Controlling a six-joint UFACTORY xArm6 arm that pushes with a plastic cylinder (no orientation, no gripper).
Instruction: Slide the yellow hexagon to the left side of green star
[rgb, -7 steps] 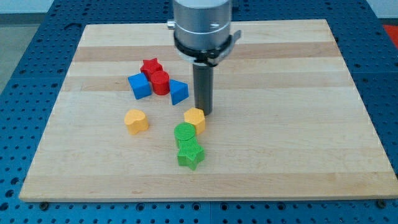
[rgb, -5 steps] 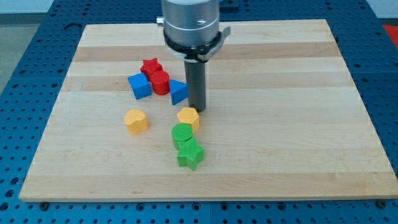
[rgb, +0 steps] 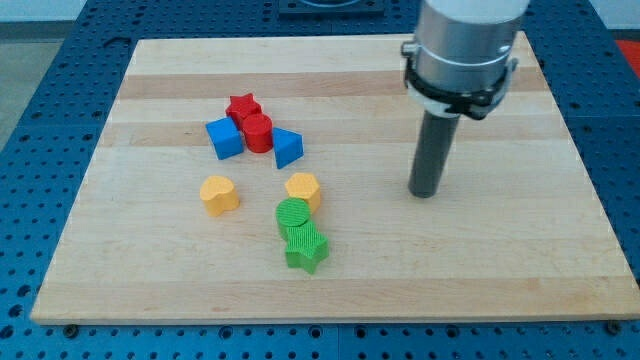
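The yellow hexagon (rgb: 302, 189) lies near the board's middle, touching the upper right of a green cylinder (rgb: 294, 215). The green star (rgb: 306, 248) sits just below that cylinder, touching it. My tip (rgb: 424, 193) rests on the board well to the right of the hexagon, apart from every block.
A yellow heart-shaped block (rgb: 219, 194) lies left of the hexagon. Above are a blue cube (rgb: 224, 138), a red star (rgb: 243, 107), a red cylinder (rgb: 258, 132) and a blue triangular block (rgb: 286, 148), clustered together. The wooden board (rgb: 500, 260) lies on a blue perforated table.
My tip has swung from just above the yellow hexagon to far on its right. The hexagon slid slightly left and stays against the green cylinder.
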